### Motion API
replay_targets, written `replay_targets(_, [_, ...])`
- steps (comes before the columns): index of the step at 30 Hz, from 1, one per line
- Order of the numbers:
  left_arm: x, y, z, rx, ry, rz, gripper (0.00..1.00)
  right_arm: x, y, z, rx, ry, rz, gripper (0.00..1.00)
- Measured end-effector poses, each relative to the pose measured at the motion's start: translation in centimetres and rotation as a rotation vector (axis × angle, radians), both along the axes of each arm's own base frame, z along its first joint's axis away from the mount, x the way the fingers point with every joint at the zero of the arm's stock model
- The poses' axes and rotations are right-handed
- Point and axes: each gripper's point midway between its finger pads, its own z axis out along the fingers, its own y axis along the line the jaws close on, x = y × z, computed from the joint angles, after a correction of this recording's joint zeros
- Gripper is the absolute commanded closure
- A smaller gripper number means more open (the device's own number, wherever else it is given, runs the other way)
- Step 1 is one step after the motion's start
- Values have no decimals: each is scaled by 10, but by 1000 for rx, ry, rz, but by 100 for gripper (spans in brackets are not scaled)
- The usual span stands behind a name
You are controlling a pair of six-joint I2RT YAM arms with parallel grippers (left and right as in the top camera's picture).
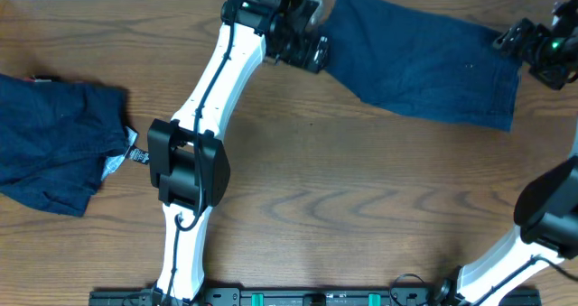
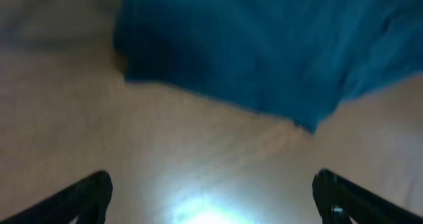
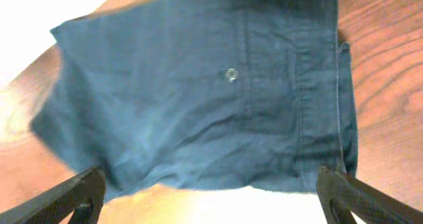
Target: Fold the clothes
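Observation:
A navy garment lies spread flat at the back right of the table. My left gripper is open at its left edge, apart from the cloth; the left wrist view shows the garment ahead of the wide-spread fingers. My right gripper is open at the garment's right edge; the right wrist view shows the garment with a button and seams just beyond the open fingers. A second navy garment lies crumpled at the left edge, with small white and black tags.
The wooden table runs across the whole view. The left arm stretches diagonally from the front centre to the back. The right arm's base stands at the front right.

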Motion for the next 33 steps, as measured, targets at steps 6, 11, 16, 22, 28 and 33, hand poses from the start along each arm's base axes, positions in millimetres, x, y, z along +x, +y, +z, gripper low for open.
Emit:
replay_targets(6, [13, -17, -43, -94, 104, 64, 2, -37, 44, 85, -53, -122, 99, 1])
replay_targets(11, [8, -22, -100, -107, 249, 105, 2, -76, 85, 159, -119, -293, 183, 1])
replay_targets(16, [17, -28, -105, -152, 248, 141, 2, -107, 113, 198, -159, -395, 241, 1])
replay_targets(22, [35, -35, -93, -220, 208, 195, 2, -122, 126, 199, -153, -383, 270, 1])
replay_targets(28, [38, -37, -93, -252, 248, 261, 2, -124, 138, 192, -138, -352, 306, 1])
replay_targets(33, [36, -40, -101, -265, 292, 301, 2, -126, 146, 191, -132, -343, 329, 1])
